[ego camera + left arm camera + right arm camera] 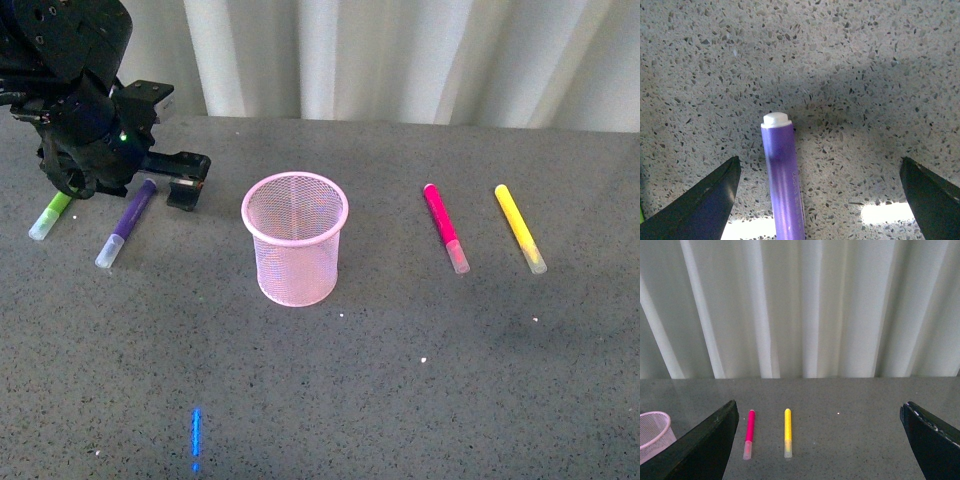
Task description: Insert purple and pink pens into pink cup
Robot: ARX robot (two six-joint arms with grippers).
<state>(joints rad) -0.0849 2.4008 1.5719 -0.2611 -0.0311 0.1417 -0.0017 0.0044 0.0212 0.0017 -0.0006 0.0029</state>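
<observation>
The pink mesh cup (295, 240) stands upright mid-table; its edge also shows in the right wrist view (652, 432). The purple pen (128, 222) lies left of the cup, clear cap toward me. My left gripper (172, 182) is open low over the pen's far end. In the left wrist view the pen (782, 180) lies between the open jaws, nearer one jaw, untouched by my left gripper (820, 200). The pink pen (445, 225) lies right of the cup and shows in the right wrist view (749, 432). My right gripper (820, 440) is open and empty, out of the front view.
A lime-green marker (50, 215) lies left of the purple pen, partly under the left arm. A yellow marker (520, 228) lies right of the pink pen, also in the right wrist view (787, 432). White curtains hang behind the grey speckled table (400, 380).
</observation>
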